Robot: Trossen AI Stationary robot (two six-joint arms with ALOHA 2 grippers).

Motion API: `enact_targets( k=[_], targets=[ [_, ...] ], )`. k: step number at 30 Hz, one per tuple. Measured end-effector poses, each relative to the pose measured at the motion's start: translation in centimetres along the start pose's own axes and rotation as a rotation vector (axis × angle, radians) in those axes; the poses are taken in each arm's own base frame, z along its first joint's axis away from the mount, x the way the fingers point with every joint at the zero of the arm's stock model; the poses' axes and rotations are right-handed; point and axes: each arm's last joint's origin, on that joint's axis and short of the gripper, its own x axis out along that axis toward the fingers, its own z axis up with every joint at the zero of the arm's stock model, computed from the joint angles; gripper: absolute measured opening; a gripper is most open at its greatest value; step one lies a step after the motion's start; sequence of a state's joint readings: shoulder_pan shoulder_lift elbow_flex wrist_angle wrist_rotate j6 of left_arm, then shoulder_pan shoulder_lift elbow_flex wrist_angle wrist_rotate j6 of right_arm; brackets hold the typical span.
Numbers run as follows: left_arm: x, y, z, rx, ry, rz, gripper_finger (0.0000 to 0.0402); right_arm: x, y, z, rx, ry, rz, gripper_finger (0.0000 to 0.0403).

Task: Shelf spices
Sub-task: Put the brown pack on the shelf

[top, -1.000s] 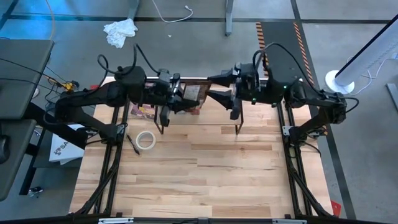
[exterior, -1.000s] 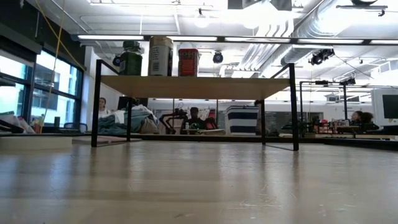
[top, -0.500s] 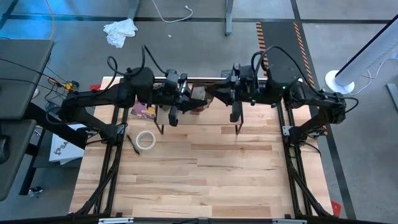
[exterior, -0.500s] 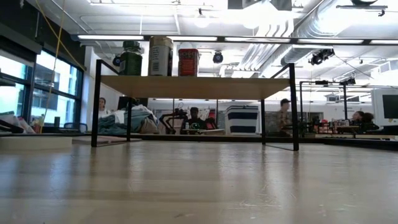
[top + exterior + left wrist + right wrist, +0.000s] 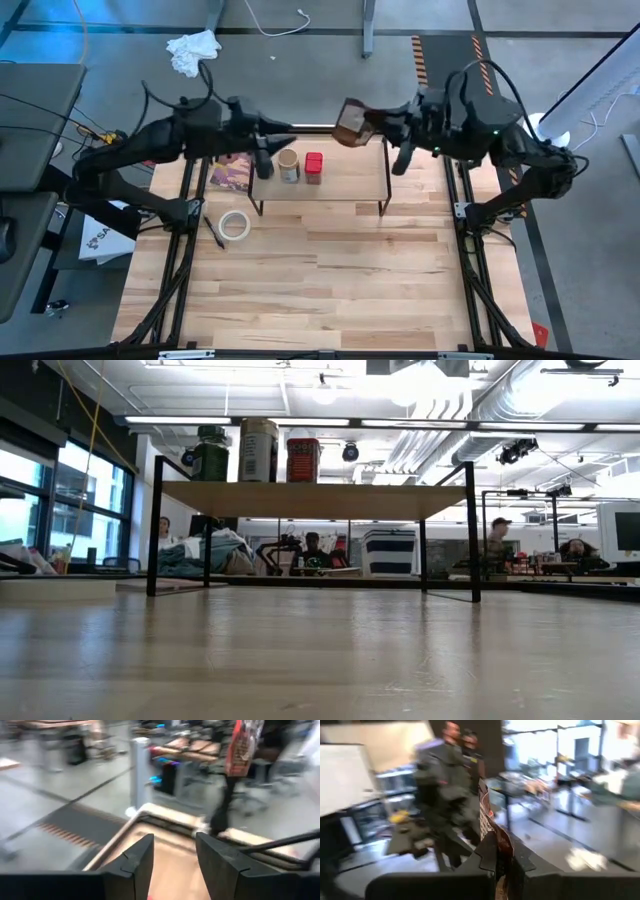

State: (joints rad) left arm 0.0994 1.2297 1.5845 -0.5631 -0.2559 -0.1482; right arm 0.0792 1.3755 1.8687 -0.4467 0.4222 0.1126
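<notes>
The shelf stands at the table's far middle. On its board, in the low view, are the green-lidded jar, the tan-lidded jar and the red tin. The flat orange-brown packet hangs in the air over the shelf's far right part, with my right gripper shut on it. My left gripper is open above the shelf's far left end, and nothing is between its fingers. My right gripper pinches the packet's edge nearest the table's right between its two fingers. The fingers come in about level from the table's right. The packet stands on edge beyond the fingertips, lifted clear of the shelf.
A dark maroon flat packet lies on the table left of the shelf. A white tape roll and a dark pen lie nearer on the left. The near half of the wooden table is bare board.
Both grippers met at the packet above the shelf's middle. My right gripper took hold of it and drew back toward the table's right and far edge, carrying it. My left gripper let go and pulled back toward the left, uncovering the jars and tin.
</notes>
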Motion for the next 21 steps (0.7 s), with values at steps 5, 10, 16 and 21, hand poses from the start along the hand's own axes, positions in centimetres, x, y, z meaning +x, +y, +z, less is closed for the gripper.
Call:
enact_targets(
  k=[5, 10, 16, 21],
  targets=[
    [-3.5, 1.4, 0.5, 0.006, -0.041, 0.188, 0.0150, -0.1, -0.8, -1.6, 0.082, 0.110, -0.241, 0.0002],
    [-5.2, 2.1, 0.7, 0.046, -0.060, 0.301, 0.0151, 1.2, -0.9, -5.4, 0.118, 0.265, -0.512, 0.0001],
    [-5.9, 2.4, 0.4, 0.060, -0.032, 0.328, 0.0151, 3.3, -0.1, -9.7, 0.134, 0.315, -0.750, 0.0001],
    [-5.9, 2.4, 0.2, 0.068, -0.011, 0.318, 0.0152, 6.1, 1.0, -13.2, 0.157, 0.295, -0.845, 0.0000]
  ],
)
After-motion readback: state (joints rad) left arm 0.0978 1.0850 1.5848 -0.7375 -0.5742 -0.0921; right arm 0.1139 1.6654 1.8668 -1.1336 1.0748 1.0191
